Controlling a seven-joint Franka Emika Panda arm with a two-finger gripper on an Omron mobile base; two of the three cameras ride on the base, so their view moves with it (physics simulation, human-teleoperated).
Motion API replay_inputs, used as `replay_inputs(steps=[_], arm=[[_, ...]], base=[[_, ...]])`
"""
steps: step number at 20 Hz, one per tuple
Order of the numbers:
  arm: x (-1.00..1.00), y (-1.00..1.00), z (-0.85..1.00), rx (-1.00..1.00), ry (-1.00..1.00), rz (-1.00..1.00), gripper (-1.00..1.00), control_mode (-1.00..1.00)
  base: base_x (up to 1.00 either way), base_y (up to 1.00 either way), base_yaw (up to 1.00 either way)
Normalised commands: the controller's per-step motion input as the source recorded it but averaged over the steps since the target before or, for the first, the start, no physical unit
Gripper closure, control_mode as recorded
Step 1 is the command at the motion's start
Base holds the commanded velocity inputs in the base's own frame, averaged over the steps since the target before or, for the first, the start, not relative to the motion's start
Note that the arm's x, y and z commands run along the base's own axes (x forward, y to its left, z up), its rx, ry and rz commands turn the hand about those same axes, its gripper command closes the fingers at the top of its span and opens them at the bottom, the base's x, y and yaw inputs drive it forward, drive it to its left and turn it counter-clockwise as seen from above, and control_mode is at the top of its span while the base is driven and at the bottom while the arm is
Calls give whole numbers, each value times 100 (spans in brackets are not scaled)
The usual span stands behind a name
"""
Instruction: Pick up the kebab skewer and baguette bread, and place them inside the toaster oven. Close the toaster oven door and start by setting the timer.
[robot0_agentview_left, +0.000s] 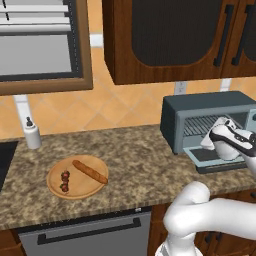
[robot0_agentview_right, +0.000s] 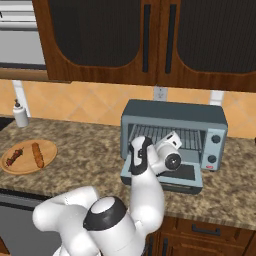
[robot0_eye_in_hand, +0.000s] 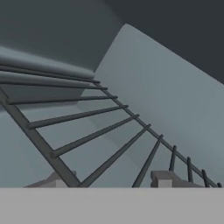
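Blue-grey toaster oven (robot0_agentview_right: 172, 130) open, gripper (robot0_eye_in_hand: 111, 181) at rack, jaw state unclear; skewer (robot0_agentview_left: 65, 181), baguette (robot0_agentview_left: 90, 171) waiting nine o'clock — fetch next.

the boxy blue-grey toaster oven (robot0_agentview_right: 175, 116) stands open, its dark-glass door (robot0_agentview_right: 187, 176) folded flat; the white arm's hand reaches toward its wire rack (robot0_agentview_right: 192, 137).

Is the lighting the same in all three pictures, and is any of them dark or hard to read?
Left base view: even, bright light; the baguette bread and kebab skewer on the wooden board read sharply. Right base view: equally bright, the toaster oven clear. Hand view: dim and grey inside the oven, the wire rack low in contrast, the fingers barely distinct.
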Motion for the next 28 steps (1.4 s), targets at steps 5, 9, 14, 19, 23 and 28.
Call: replay_inputs(steps=[5,9,14,19,23,28], arm=[[-14,-18,0,2,0,0,100,-100],[-37,-15,0,3,0,0,100,-100],[-46,-19,0,2,0,0,100,-100],[-43,-22,0,1,0,0,100,-100],[-46,-19,0,0,0,0,100,-100],[-53,-31,0,0,0,0,100,-100]], base=[[0,0,0],[0,0,0],[0,0,0],[0,0,0],[0,0,0],[0,0,0]])
